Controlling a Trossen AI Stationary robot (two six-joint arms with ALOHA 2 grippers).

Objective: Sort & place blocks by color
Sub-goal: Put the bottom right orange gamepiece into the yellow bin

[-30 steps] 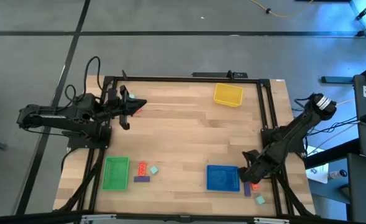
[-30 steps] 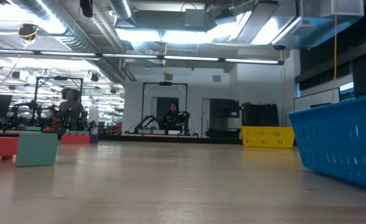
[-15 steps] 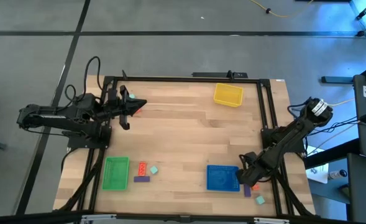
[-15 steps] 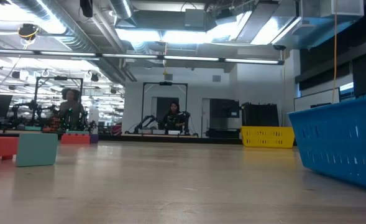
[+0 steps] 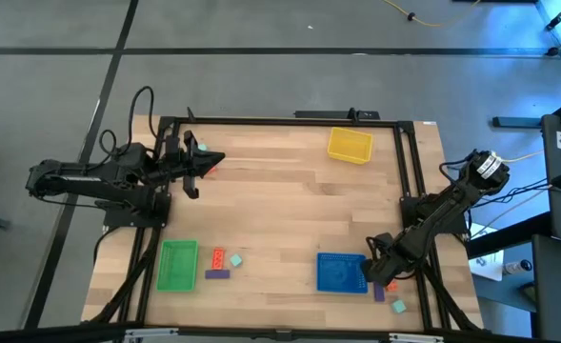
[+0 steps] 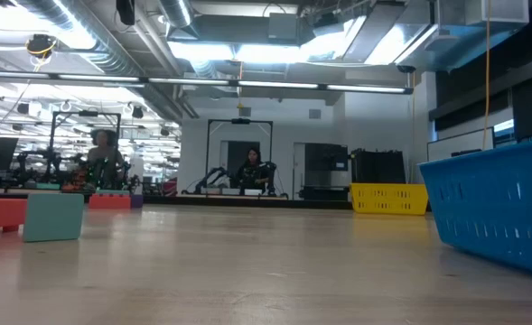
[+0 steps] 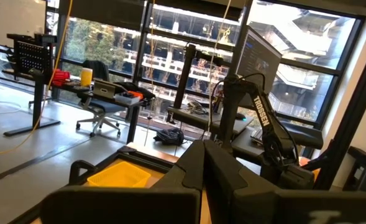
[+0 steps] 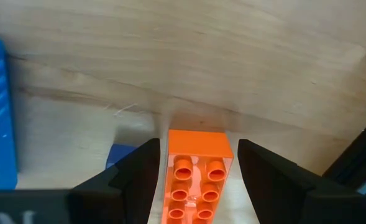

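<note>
Two dark fingers (image 8: pixel 133 177) of the right gripper (image 5: pixel 380 272) stand spread to either side of an orange block (image 8: pixel 198 168), near the counter's front right corner just beside the blue tray (image 5: pixel 340 273). In the right wrist view there is a gap on each side, so the block does not look gripped yet. To do this pick well, I would keep the block centred between the fingers, come down until they flank its long sides, then close squarely so it does not twist. The tray wall is close on one side, so the near finger should stay clear of it.

Just in front of that, at the same corner, lie a purple block (image 5: pixel 379 293) and a mint block (image 5: pixel 398 306); neither should be nudged.

Along the front edge toward the left corner sit the green tray (image 5: pixel 177 264) with a red block (image 5: pixel 217 258), another mint block (image 5: pixel 236 258) and another purple block (image 5: pixel 217 274) beside it.

Farther back, the left gripper (image 5: pixel 211 161) waits above the back left part of the counter, fingers shut on nothing visible, a small mint piece (image 5: pixel 200 148) close by. At the back edge rests the yellow tray (image 5: pixel 350 145).
</note>
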